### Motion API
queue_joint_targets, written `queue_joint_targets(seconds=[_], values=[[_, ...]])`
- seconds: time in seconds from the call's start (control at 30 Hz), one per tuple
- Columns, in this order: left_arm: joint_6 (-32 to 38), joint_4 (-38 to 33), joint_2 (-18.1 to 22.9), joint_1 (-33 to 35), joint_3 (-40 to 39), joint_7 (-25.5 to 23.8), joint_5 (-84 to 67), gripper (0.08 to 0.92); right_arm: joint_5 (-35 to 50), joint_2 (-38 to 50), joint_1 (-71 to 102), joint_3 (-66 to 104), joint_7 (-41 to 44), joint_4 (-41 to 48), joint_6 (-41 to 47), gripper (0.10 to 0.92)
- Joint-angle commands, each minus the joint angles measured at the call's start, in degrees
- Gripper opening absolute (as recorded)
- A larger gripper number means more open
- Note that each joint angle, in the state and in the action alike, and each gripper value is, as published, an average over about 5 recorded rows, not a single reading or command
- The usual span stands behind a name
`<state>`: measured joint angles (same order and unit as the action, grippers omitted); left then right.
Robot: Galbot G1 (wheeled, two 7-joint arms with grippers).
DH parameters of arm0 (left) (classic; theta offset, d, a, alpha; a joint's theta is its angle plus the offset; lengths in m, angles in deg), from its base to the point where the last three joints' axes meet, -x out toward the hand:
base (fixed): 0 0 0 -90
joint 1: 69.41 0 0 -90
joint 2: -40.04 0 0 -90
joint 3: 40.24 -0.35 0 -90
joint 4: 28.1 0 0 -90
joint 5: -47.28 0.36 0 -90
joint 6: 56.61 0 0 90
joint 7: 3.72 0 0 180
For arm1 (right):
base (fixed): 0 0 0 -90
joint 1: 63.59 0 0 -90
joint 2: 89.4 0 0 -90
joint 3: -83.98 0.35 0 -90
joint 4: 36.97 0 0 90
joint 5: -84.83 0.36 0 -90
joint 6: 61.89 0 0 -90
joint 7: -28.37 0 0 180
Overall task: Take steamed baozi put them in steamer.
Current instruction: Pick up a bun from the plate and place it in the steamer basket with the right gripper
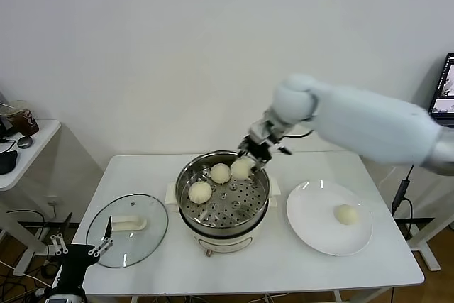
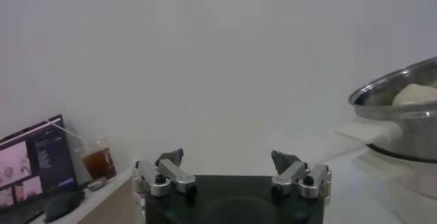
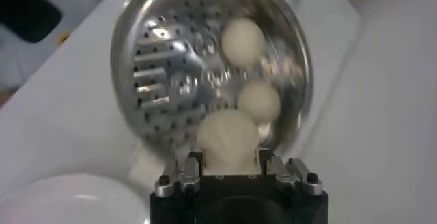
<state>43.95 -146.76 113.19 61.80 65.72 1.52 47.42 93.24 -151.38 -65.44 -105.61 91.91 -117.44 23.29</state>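
Note:
The steel steamer [image 1: 237,207] stands mid-table on its cream base. Two baozi [image 1: 201,191] [image 1: 220,172] lie on its perforated tray. My right gripper [image 1: 252,155] is over the steamer's back right side, shut on a third baozi [image 1: 242,168] just above the tray. In the right wrist view this baozi [image 3: 227,140] fills the gap between the right gripper's [image 3: 227,158] fingers, with the steamer [image 3: 164,75] and its two baozi [image 3: 244,39] [image 3: 259,100] beyond. Another baozi [image 1: 345,213] lies on the white plate [image 1: 305,228]. My left gripper [image 1: 78,250] is parked at the table's front left, open [image 2: 227,158].
A glass lid [image 1: 128,228] with a white handle lies flat left of the steamer. A side table [image 1: 28,147] with a drink cup stands far left. From the left wrist view the steamer [image 2: 403,109] shows at the edge.

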Motion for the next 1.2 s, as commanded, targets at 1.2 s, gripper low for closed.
queue_joint_targets(seconds=[1.2], values=[[0.3, 1.0, 0.3, 0.2, 1.4, -0.1, -0.7, 0.823, -9.0, -6.7, -0.6, -3.2, 0.9, 2.4, -20.0, 0.797]])
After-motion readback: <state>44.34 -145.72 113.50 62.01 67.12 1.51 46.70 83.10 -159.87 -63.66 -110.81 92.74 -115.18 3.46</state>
